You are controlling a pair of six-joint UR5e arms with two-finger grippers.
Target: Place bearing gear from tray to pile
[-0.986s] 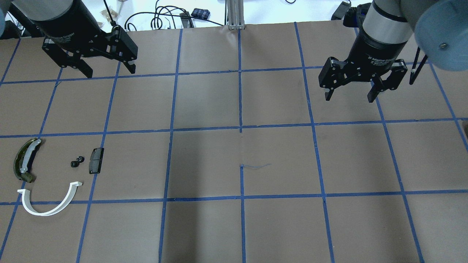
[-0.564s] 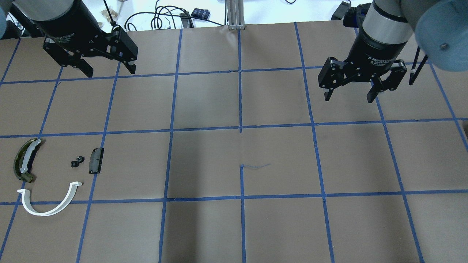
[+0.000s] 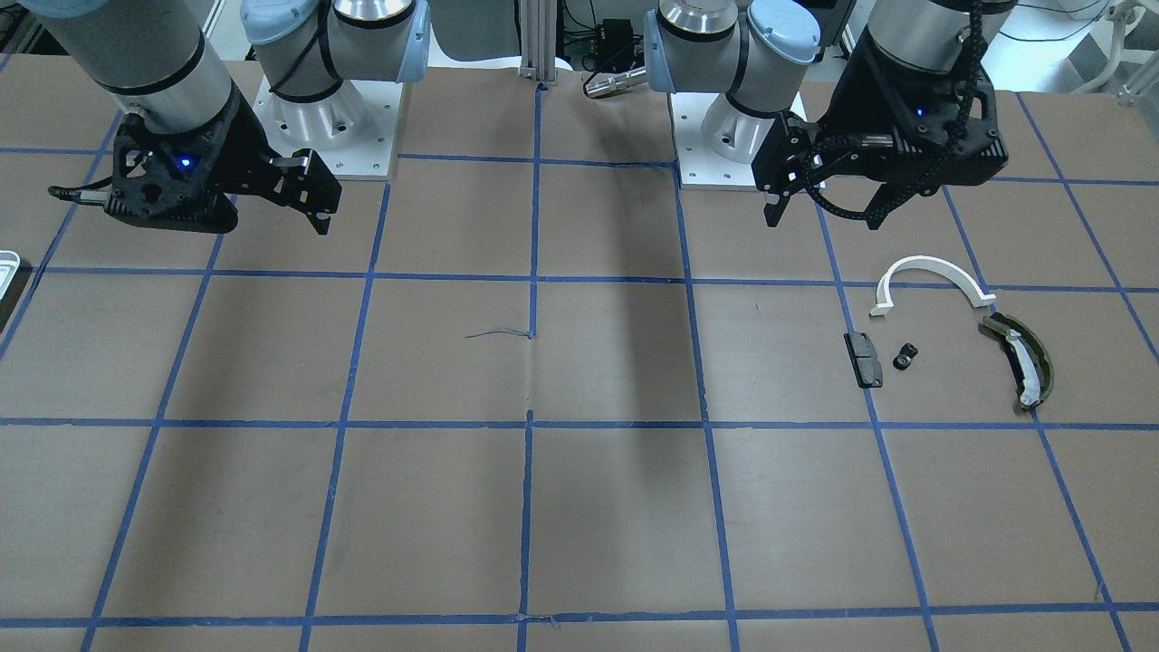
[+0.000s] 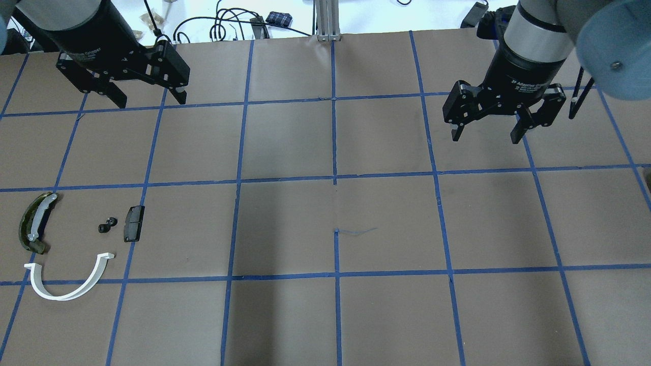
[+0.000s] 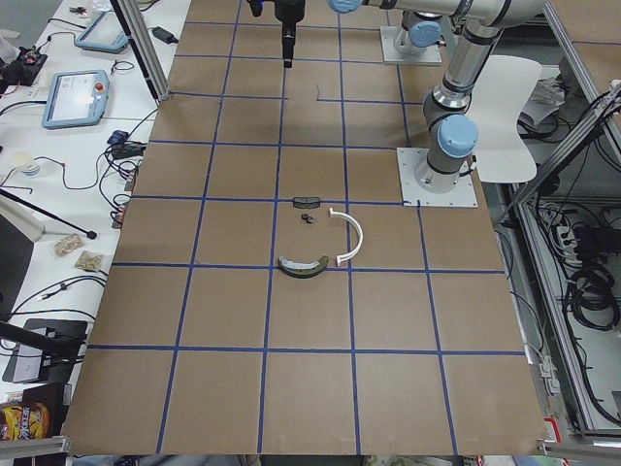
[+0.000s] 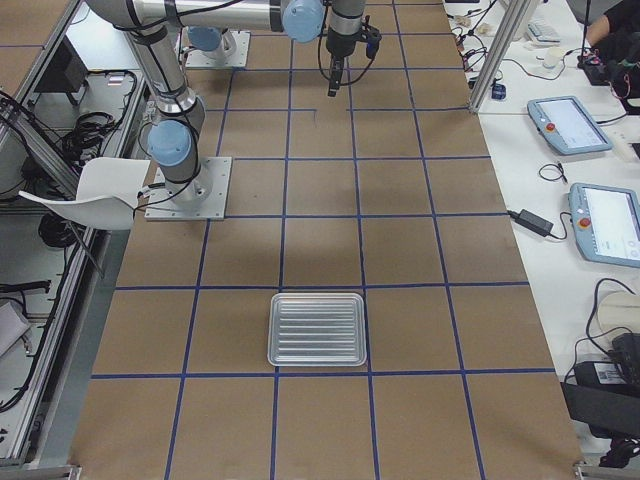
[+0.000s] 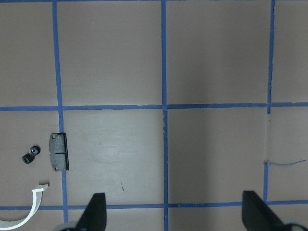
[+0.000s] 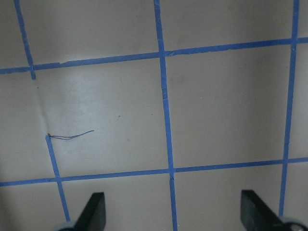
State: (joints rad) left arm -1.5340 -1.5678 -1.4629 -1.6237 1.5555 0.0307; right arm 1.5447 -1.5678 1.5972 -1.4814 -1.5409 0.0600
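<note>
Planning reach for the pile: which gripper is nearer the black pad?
Left. The left gripper hovers over the same half as the black pad, robot-side of it; the right gripper is over the opposite half.

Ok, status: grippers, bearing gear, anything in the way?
Left gripper open, empty. Right gripper open, empty. Bearing gear in pile beside black pad, off tray. Nothing in the way.

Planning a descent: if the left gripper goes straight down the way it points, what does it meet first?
Likely bare table; the black pad lies off to one side of the left gripper.
</note>
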